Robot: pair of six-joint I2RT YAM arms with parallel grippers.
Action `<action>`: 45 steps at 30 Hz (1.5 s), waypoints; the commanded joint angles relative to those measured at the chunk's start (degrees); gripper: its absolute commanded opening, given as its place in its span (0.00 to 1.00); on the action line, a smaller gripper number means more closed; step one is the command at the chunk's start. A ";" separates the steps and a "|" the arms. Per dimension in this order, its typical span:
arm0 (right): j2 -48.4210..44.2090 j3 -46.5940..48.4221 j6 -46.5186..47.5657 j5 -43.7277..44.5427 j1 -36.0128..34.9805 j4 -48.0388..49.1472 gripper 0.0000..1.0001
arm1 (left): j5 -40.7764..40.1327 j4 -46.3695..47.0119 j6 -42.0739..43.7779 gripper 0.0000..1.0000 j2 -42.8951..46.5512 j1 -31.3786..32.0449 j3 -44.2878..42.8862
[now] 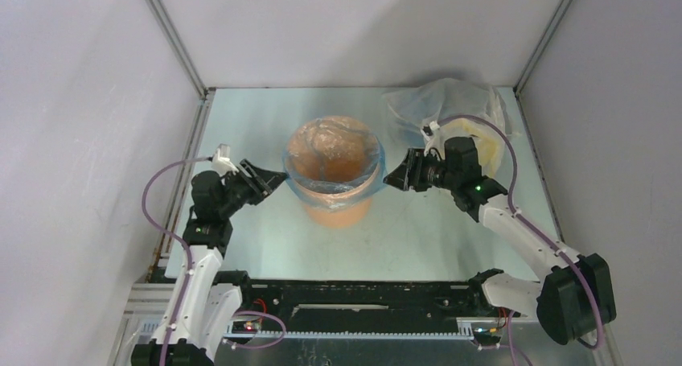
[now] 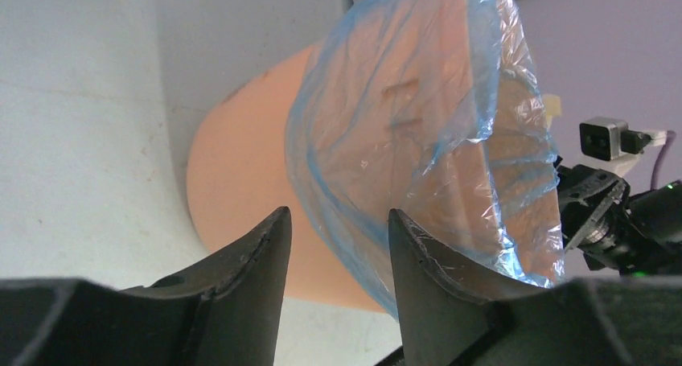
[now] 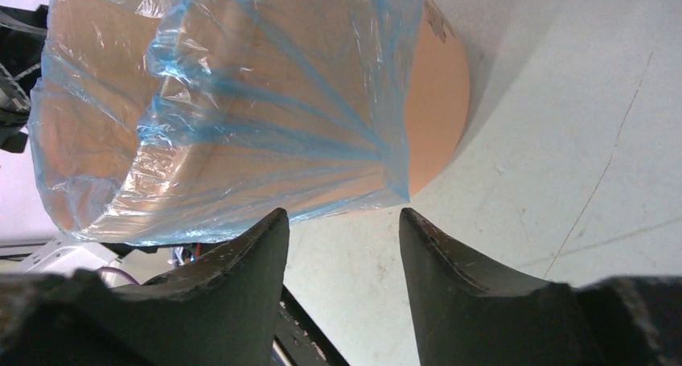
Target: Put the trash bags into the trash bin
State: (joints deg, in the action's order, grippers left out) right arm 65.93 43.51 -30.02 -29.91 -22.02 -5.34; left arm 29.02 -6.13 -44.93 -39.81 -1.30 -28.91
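Note:
The orange trash bin (image 1: 342,213) stands upright mid-table. A thin light-blue trash bag (image 1: 334,145) lines it, its mouth folded down over the rim. My left gripper (image 1: 275,178) sits just left of the rim, open. In the left wrist view the bag (image 2: 402,125) hangs over the bin (image 2: 241,181), and its lower edge runs past the gap of the left gripper (image 2: 338,225), ungripped. My right gripper (image 1: 392,178) is just right of the rim, also open. In its view the bag (image 3: 241,108) and bin (image 3: 438,84) lie beyond the right gripper (image 3: 342,221), with only table between the fingers.
A larger clear plastic sack (image 1: 454,113) with pale yellow contents lies at the back right, behind my right arm. White walls with metal frame rails (image 1: 173,40) enclose the table on three sides. A black rail (image 1: 362,298) runs along the near edge.

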 commanded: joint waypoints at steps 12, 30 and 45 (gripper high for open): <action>10.71 -1.91 -7.40 -1.88 -0.44 16.98 0.53 | 6.07 10.22 -6.45 0.51 -7.49 -0.34 3.49; 18.53 -1.85 -7.65 -2.45 -0.51 19.65 0.30 | 4.95 13.47 -2.18 0.47 -16.73 -0.37 1.92; -7.35 8.55 10.94 20.38 -2.89 -9.79 0.43 | -6.41 -6.02 6.97 0.66 -4.65 -0.63 -3.89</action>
State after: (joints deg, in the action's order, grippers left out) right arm 62.61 44.73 -27.33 -18.22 -22.11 -6.28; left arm 25.69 -7.40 -41.43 -46.81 -1.74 -29.41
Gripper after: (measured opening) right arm 0.539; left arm 0.660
